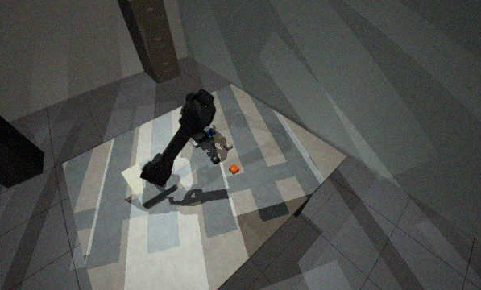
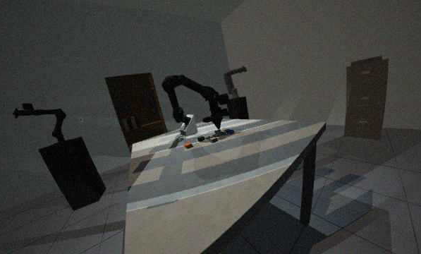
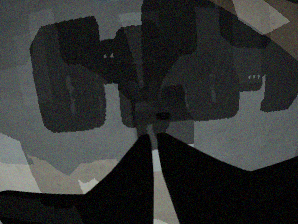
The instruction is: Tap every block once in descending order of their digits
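An orange block [image 1: 234, 169] [image 2: 188, 145] lies nearest the table's front. A black block [image 1: 215, 160] [image 2: 201, 138] and a grey block [image 1: 228, 147] [image 2: 213, 140] lie behind it. A blue block [image 1: 211, 131] [image 2: 230, 131] lies farther back. A pale-edged block [image 1: 195, 143] [image 2: 217, 132] is partly hidden by the arm in the top view. My gripper [image 2: 218, 128] [image 3: 153, 141] is shut and empty, pointing down just above this last block. In the wrist view, a dim block-like shape in shadow lies just beyond the tips. The digits cannot be read.
The table [image 1: 163, 266] [image 2: 182, 219] carries striped light and shadow. A pale wedge-shaped thing [image 2: 190, 126] stands by the arm's base. A tall cabinet [image 1: 159, 40] [image 2: 366, 99] and other arms on dark stands are away from the table.
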`<state>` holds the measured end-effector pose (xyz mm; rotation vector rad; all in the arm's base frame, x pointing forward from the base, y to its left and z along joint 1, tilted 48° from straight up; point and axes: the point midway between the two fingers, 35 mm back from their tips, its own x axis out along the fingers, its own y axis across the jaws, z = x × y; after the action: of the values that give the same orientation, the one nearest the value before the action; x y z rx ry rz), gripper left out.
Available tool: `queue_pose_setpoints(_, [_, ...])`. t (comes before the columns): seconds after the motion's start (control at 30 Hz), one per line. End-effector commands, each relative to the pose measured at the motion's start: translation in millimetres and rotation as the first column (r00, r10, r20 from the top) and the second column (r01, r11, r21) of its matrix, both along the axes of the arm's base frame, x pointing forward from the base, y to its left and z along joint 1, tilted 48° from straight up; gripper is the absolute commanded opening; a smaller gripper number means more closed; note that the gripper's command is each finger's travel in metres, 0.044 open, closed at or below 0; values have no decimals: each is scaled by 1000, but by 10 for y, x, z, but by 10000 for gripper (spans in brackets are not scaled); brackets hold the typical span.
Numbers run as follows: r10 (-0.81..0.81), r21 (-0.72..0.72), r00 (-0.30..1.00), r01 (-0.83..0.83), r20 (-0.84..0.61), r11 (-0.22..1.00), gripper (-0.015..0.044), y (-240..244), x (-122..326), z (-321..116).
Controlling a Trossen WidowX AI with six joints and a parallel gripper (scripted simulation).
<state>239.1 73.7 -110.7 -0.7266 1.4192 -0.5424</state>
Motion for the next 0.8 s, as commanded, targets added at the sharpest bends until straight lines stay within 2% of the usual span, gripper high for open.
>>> queue_pose_setpoints(0.0, [1,-11,1000,-2,-11,1000,20,-76,-19,-48])
queue_pose_setpoints(0.23, [1,-12,1000,-2,-11,1000,20,-83,-19,-54])
queue_pose_setpoints(0.5, [2,-10,1000,-2,-11,1000,20,161,-44,163])
queue_pose_setpoints(0.67, [2,-7,1000,-2,-13,1000,20,668,-96,615])
queue_pose_setpoints(0.77, [2,-7,1000,-2,-13,1000,20,739,-117,693])
